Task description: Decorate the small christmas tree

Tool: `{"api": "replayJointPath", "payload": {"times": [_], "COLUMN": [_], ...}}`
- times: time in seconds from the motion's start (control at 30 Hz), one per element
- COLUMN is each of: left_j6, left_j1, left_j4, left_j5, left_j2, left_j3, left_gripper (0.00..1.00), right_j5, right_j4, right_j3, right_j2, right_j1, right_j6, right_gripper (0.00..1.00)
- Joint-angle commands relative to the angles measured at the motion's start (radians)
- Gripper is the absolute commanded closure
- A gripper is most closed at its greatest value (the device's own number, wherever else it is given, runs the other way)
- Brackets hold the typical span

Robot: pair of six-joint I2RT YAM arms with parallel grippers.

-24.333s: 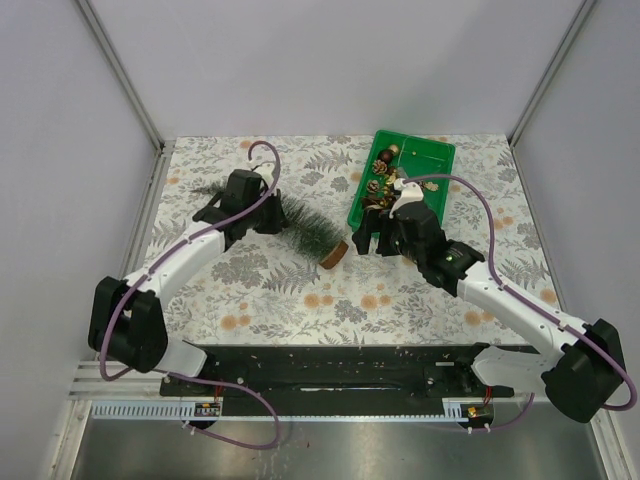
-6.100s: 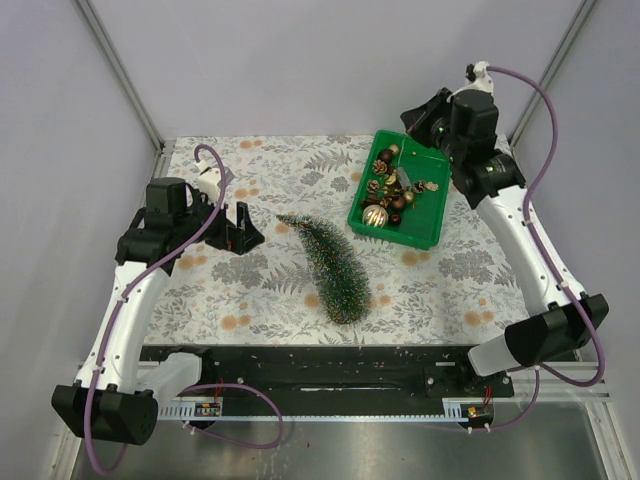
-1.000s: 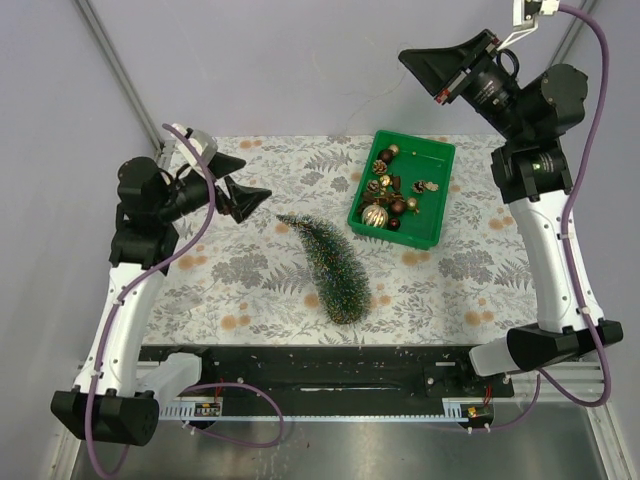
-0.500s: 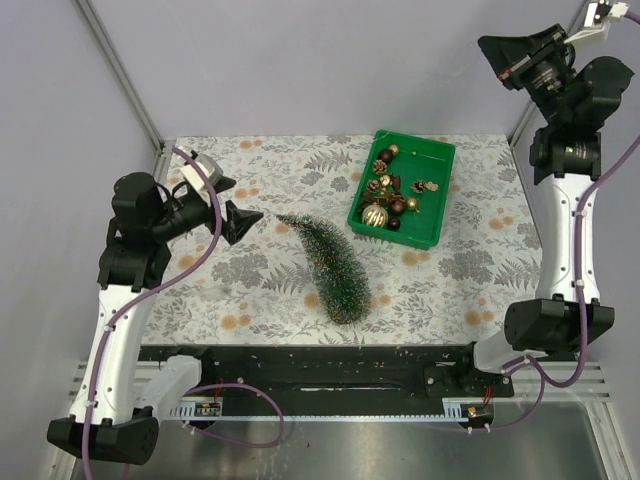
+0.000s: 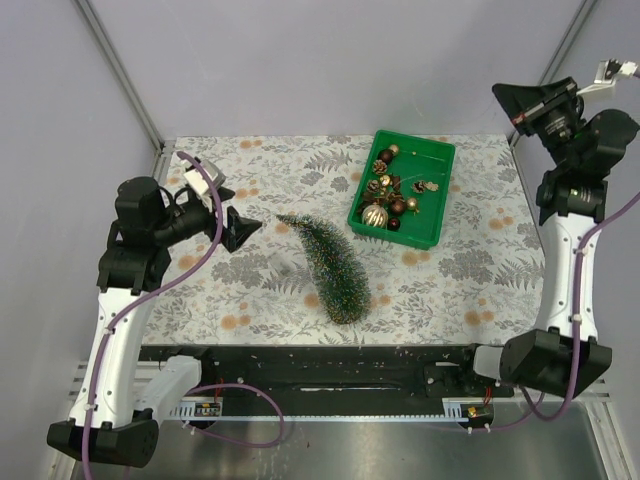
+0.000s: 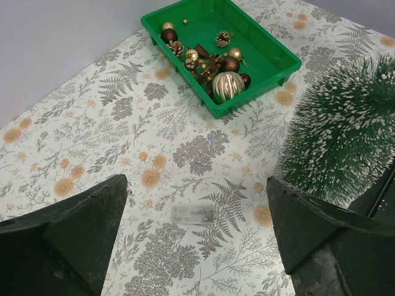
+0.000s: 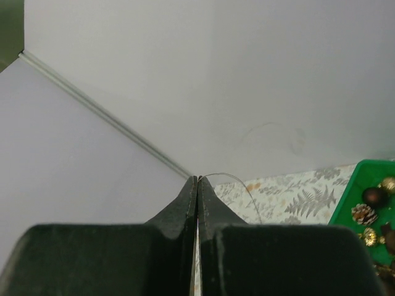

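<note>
- My left jaws point(image 5: 235, 210) stand wide apart with nothing between them, raised over the left part of the floral-patterned surface point(image 5: 450, 290) and aimed toward the middle.
- In my left wrist view, the two dark fingers point(image 6: 68, 234) frame the lower corners, with bare patterned cloth between them.
- My right jaws point(image 5: 503, 93) are lifted high at the far right corner, well away from everything on the surface.
- The right wrist view shows these jaws point(image 7: 197, 185) pressed tightly together, pointing at the grey walls.
- A thin wire-like strand point(image 7: 231, 180) arcs away from their tips; I cannot tell whether it is pinched there.
- The small christmas tree point(image 5: 330, 265) sits near the middle of the surface, its broad end toward my bases and its tip point(image 5: 285, 218) toward the far left.
- Its bristles carry pale frosted ends; its base is hidden from me.
- A green bin point(image 5: 425, 155) lies just beyond the tree on the far right, apart from it.
- Inside the bin are a ribbed gold ball point(image 5: 376, 216), dark baubles and small pine cones, bunched at the end nearest the tree.
- A small clear piece point(image 6: 194, 214) lies flat on the surface between the tree and my left jaws.
</note>
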Motion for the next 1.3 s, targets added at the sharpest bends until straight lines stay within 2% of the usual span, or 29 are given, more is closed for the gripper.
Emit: {"api": "replayJointPath", "payload": {"times": [0.0,0.1,0.27,0.5,0.6,0.7,0.77,0.83,0.93,1.03,1.1,1.2,1.27], "left_j6": [0.004,0.012,0.062,0.141,0.139,0.061,0.027,0.039,0.131,0.086,0.13,0.211,0.236], "left_j1": [0.004,0.004,0.002,-0.01,-0.079,-0.195,-0.305,-0.46,-0.716,-0.784,-0.861,-1.013,-1.073], "left_j4": [-0.021,-0.049,-0.121,-0.215,-0.212,-0.151,-0.112,-0.118,-0.184,-0.105,-0.057,0.079,0.158], "left_j5": [0.034,0.056,0.111,0.303,0.382,0.393,0.338,0.21,0.035,-0.053,-0.145,-0.37,-0.468], "left_j2": [-0.029,-0.043,-0.07,-0.145,-0.165,-0.164,-0.153,-0.118,-0.04,0.02,0.023,0.003,0.028], "left_j3": [0.032,0.035,0.073,0.167,0.207,0.228,0.218,0.205,0.201,0.164,0.123,0.032,0.012], "left_gripper": [0.01,0.01,0.01,0.01,0.01,0.01,0.01,0.01,0.01,0.01,0.01,0.01,0.01], "right_j5": [-0.107,-0.095,-0.049,0.052,0.08,0.1,0.126,0.175,0.273,0.289,0.28,0.211,0.189], "right_j4": [0.083,0.036,-0.121,-0.492,-0.613,-0.734,-0.82,-0.909,-1.007,-1.024,-1.043,-1.051,-1.055], "right_j3": [-0.131,-0.226,-0.278,-0.254,-0.235,-0.182,-0.128,-0.072,-0.004,0.053,0.102,0.159,0.177], "right_j2": [-0.171,-0.323,-0.545,-0.78,-0.868,-0.929,-0.937,-0.931,-0.911,-0.908,-0.9,-0.897,-0.914], "right_j1": [0.007,0.016,0.095,0.246,0.269,0.269,0.269,0.269,0.274,0.281,0.324,0.372,0.401], "right_j6": [0.044,0.011,-0.071,-0.246,-0.286,-0.318,-0.352,-0.393,-0.437,-0.44,-0.441,-0.432,-0.406], "right_gripper": [1.0,1.0,1.0,1.0,1.0,1.0,1.0,1.0,1.0,1.0,1.0,1.0,1.0]}}
